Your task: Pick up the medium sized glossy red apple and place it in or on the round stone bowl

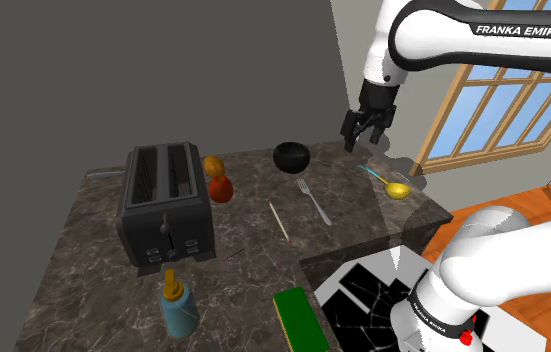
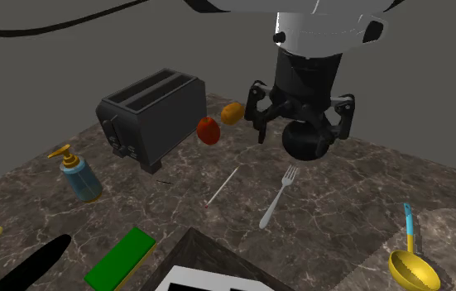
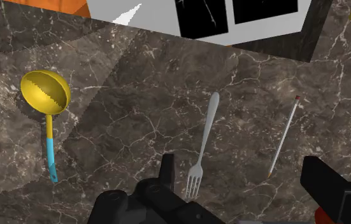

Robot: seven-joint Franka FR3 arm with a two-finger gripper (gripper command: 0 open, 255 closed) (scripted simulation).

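The glossy red apple sits on the dark marble counter beside the black toaster, with an orange-yellow fruit just behind it. The round dark bowl stands further back on the counter. My black gripper hangs open and empty well above the counter, over the fork's tines, apart from both apple and bowl. In the second exterior view the bowl appears between my spread fingers, lying behind them.
A black toaster stands beside the apple. A fork, a thin stick and a yellow ladle lie on the counter. A soap bottle and green sponge sit near the front edge.
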